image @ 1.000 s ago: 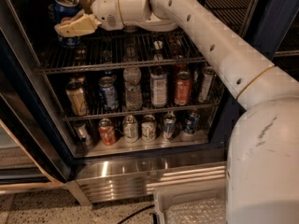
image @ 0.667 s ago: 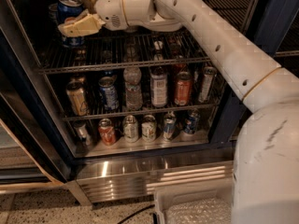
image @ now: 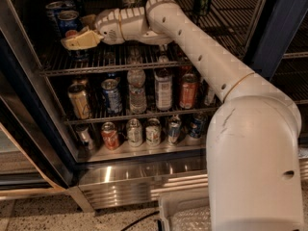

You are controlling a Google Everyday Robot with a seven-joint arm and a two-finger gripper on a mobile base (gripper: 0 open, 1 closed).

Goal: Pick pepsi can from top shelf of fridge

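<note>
Gripper [image: 77, 33] up at the left end of the top shelf [image: 144, 59], pale yellow, pointing left, right against the pepsi can [image: 69, 22]. Closed, but cannot tell whether it grips the can. Pepsi can upright on the top shelf near the front left corner, blue with a silver lid, its lower part covered by the gripper. Another blue can [image: 54, 9] just behind and to the left. White arm [image: 202, 57] slanting from the lower right up into the fridge [image: 21, 109], wrist above the shelf's front edge. On the middle rack [image: 144, 113], in a row: gold can [image: 79, 100], blue-and-white can [image: 111, 96], clear bottle [image: 137, 90], labelled bottle [image: 163, 88], red can [image: 188, 90]. On the lowest tier, a line of small cans, one red-and-white [image: 109, 134] near the left. Beneath, ribbed steel base [image: 139, 182].
</note>
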